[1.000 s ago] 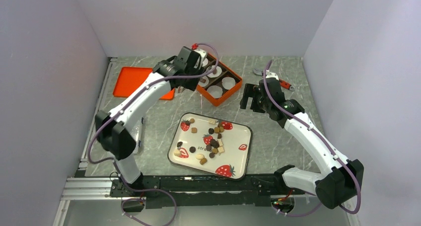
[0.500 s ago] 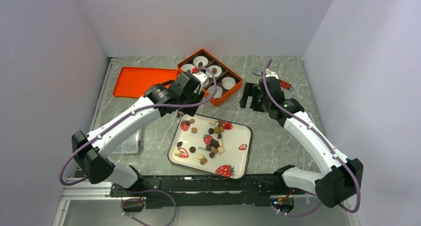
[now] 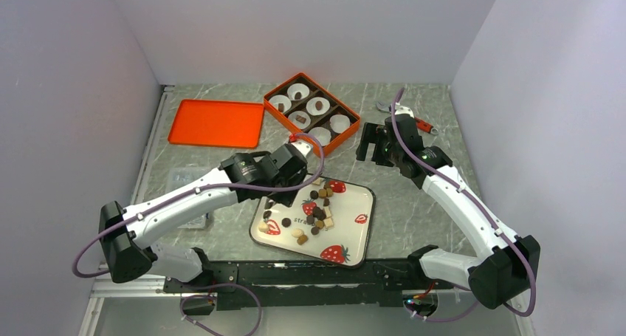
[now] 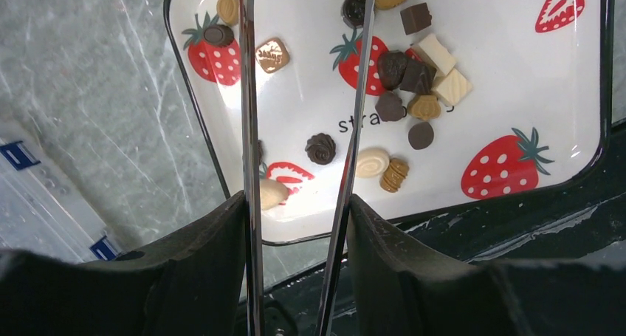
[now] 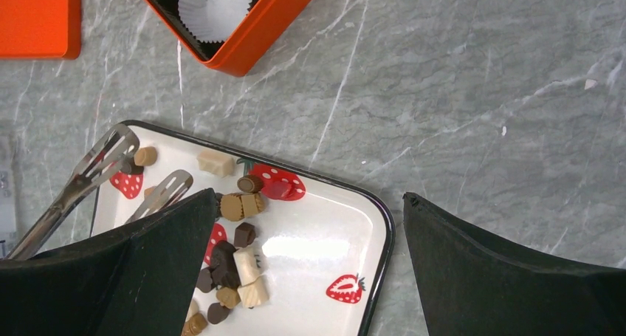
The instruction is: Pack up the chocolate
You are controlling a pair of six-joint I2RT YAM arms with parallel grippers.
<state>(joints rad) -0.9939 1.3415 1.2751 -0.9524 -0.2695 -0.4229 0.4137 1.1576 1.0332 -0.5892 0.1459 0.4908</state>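
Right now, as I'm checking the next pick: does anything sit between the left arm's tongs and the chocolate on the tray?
Nothing visible does. The tongs in the left gripper hang open over the tray, and the chocolate lies uncovered beneath them.

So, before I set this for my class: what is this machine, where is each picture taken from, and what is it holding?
Two robot arms sit at a table's edge. One picture looks down from above; the other two come from cameras on each wrist. The left hand grips metal tongs over a strawberry-print tray of small chocolates. The right hand is open and empty. Beyond lie an orange box with paper cups and a flat orange lid.
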